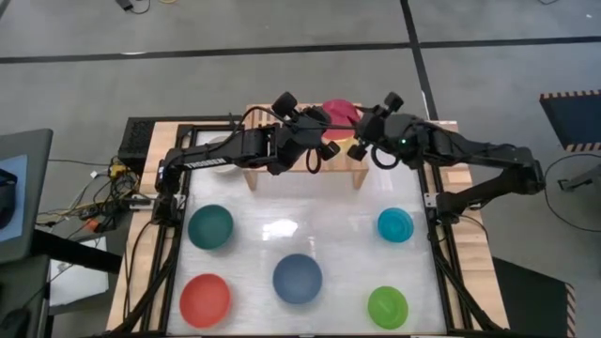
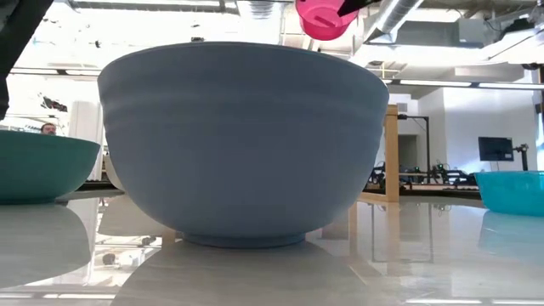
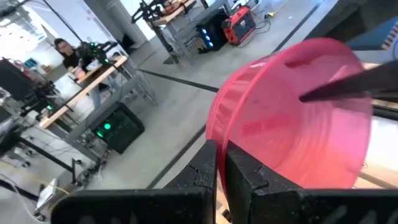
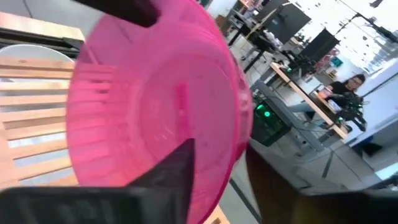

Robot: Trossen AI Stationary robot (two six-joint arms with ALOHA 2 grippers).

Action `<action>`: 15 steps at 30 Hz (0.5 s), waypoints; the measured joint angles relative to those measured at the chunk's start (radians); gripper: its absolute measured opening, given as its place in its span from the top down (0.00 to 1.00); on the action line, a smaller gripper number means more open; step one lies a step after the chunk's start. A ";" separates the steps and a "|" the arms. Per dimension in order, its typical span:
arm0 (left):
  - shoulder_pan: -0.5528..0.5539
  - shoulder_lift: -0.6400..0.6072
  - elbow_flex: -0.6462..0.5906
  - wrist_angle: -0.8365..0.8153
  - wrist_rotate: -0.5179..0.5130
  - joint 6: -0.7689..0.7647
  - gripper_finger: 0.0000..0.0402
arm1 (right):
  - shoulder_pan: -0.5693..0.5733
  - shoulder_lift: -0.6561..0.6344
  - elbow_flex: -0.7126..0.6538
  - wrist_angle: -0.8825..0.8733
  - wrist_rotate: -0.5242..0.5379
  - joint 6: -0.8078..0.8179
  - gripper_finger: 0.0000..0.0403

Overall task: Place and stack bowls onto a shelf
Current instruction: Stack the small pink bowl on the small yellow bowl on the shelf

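Observation:
The pink bowl (image 1: 340,112) hangs tilted above the far right part of the light-wood shelf (image 1: 282,176), between both grippers. It fills the left wrist view (image 3: 298,124) and the right wrist view (image 4: 149,106), and shows at the top of the low view (image 2: 325,19). My left gripper (image 1: 322,137) is shut on its rim from the left, and my right gripper (image 1: 362,133) is closing on the opposite rim. A white bowl (image 4: 25,53) rests on the table, left of the shelf. A yellow patch (image 1: 358,148) shows under the right gripper; most of it is hidden. My left gripper (image 3: 219,163) pinches the pink bowl's rim (image 3: 214,134), one finger inside the bowl and one outside. It comes level from the table's left side. The bowl is lifted clear of the shelf and tipped on its side. My right gripper (image 4: 217,180) is closing on the opposite rim (image 4: 239,155), with one finger (image 4: 174,174) inside the bowl and the other outside. It comes from the table's right side. The bowl hangs tilted, clear of the slats.
Several bowls stand on the white table in front of the shelf: teal (image 1: 209,226), dark blue (image 1: 297,278), cyan (image 1: 395,224), red (image 1: 205,299) and green (image 1: 388,307). Something yellow lies on the slats (image 4: 37,124) under the pink bowl. A person sits at a desk beyond the table.

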 joint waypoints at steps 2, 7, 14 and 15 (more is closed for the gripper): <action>-0.001 0.000 0.000 0.000 0.010 0.000 1.00 | -0.014 -0.001 0.000 0.007 0.000 0.002 0.73; 0.002 0.000 0.000 0.001 0.101 -0.020 0.95 | -0.038 -0.003 0.000 0.010 0.007 0.045 0.94; 0.003 0.000 0.000 0.007 0.213 -0.071 0.72 | -0.038 -0.001 0.000 -0.016 -0.022 0.070 0.93; 0.003 0.000 0.000 0.010 0.215 -0.080 0.68 | -0.039 0.001 0.007 -0.034 -0.034 0.073 0.94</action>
